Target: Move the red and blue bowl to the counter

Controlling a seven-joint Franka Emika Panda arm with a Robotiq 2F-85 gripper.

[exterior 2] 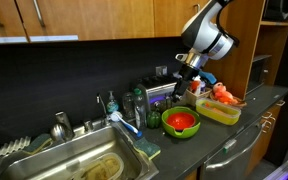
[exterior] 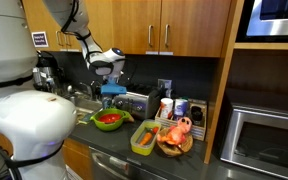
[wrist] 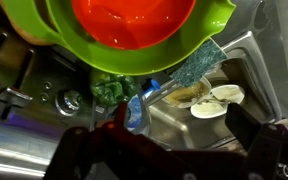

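The red and blue bowl [exterior: 108, 118] shows its red inside and sits nested in a larger lime-green bowl [exterior: 121, 122] on the dark counter [exterior: 112, 152]. It also shows in an exterior view [exterior 2: 181, 121] and at the top of the wrist view [wrist: 134, 18]. My gripper [exterior: 109, 90] hangs a short way above the bowl, clear of it, as the exterior view [exterior 2: 187, 88] also shows. In the wrist view its two dark fingers [wrist: 179, 135] stand wide apart with nothing between them.
A steel sink [exterior 2: 74, 160] with dishes lies beside the bowls, with bottles [exterior 2: 139, 105] behind it. A green tray [exterior: 144, 137] and a wooden bowl of plush toys [exterior: 174, 138] stand on the other side. A microwave [exterior: 269, 135] sits at the end, cabinets above.
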